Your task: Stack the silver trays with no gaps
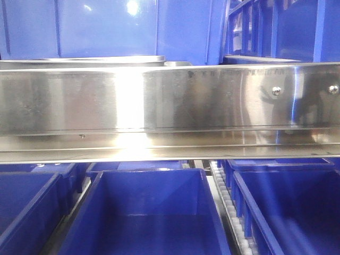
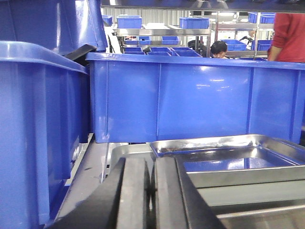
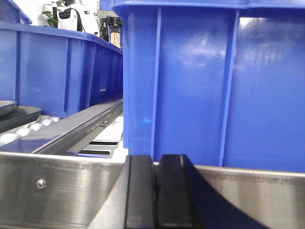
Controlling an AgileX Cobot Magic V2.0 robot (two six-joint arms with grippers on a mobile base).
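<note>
In the left wrist view the silver trays [image 2: 238, 164] lie stacked to the right of my left gripper. The top tray's rim [image 2: 205, 143] sits slightly askew on the ones beneath, and more rims show lower down [image 2: 248, 193]. My left gripper [image 2: 151, 191] is shut and empty, with its tips just short of the stack's near left corner. My right gripper [image 3: 156, 191] is shut and empty, just in front of the steel shelf rail [image 3: 57, 186]. A tray edge [image 3: 14, 112] shows at the far left of the right wrist view. In the front view only thin tray rims [image 1: 79, 60] show above the rail.
A long steel shelf rail [image 1: 170, 101] crosses the front view. Blue plastic bins stand behind the trays [image 2: 190, 100], to their left [image 2: 33, 129], ahead of the right gripper [image 3: 214, 81] and on the shelf below [image 1: 149, 212]. White rollers [image 3: 28, 129] lie beside the tray edge. People stand far behind [image 2: 286, 28].
</note>
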